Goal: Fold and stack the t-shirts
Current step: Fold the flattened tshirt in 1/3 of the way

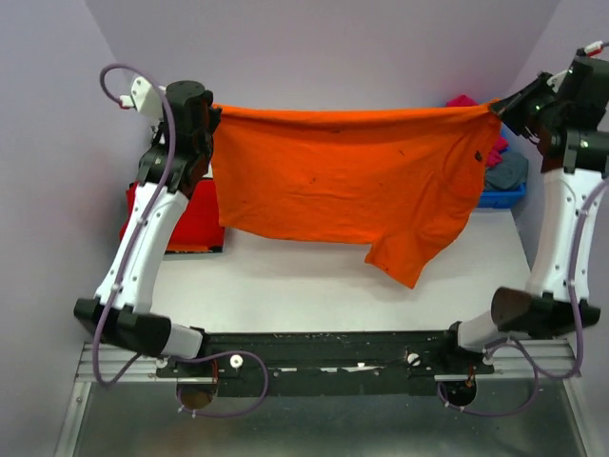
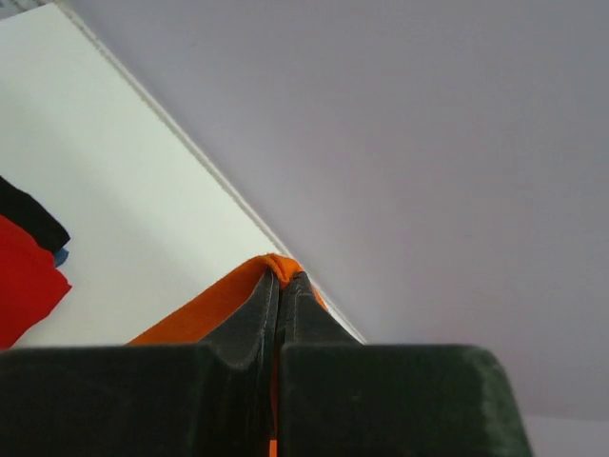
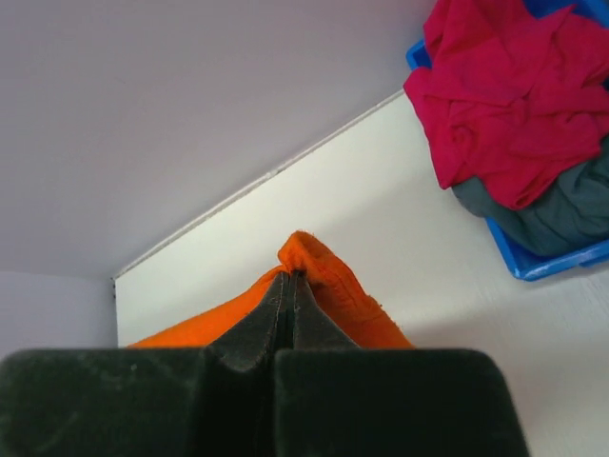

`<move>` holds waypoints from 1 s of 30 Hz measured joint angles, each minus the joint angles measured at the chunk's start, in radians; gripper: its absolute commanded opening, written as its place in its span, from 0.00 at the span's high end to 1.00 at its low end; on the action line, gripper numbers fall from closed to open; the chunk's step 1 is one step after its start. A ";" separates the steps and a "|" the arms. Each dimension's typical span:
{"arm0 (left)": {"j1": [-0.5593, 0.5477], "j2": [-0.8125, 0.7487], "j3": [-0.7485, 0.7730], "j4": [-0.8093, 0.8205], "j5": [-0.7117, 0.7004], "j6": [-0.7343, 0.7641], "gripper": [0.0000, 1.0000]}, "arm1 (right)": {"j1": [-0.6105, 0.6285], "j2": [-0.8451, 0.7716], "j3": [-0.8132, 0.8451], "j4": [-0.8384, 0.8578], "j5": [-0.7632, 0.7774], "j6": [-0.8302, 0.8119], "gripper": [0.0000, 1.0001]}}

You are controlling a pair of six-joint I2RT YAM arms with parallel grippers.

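Right, status: orange t-shirt [image 1: 343,181] is up in the air, stretched wide between the two arms over the white table [image 1: 285,295]. Top edge runs almost straight from claw to claw, with a slight sag mid-span. Body of the shirt hangs down as a sheet. One flap on the right-of-centre side droops lower than the rest and ends in a point. Can't tell whether that point touches the table.

Left gripper [image 2: 282,278]: fingers pressed together, with a nub of orange cloth sticking out past the tips, so it is clamped on the shirt's left top corner. Right gripper [image 3: 288,276]: same story, fingers closed tight on the right top corner and a fold of orange bunched just beyond the tips. Both claws sit high, near the back wall.

Other shirts:
- red t-shirt [image 1: 195,214] lies flat on the table at far left, behind the left arm and partly hidden by it. A dark edge shows along its near side; can't tell what that is.
- magenta-pink t-shirt [image 3: 504,105] is crumpled on top in the blue bin [image 3: 542,262] at the far right corner of the table.
- grey-blue t-shirt [image 3: 561,214] is in the same bin, under the pink one and touching it.
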 measured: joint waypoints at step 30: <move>0.074 0.043 -0.817 0.273 0.197 -0.074 1.00 | -0.055 -0.100 -0.813 0.222 -0.180 0.068 0.99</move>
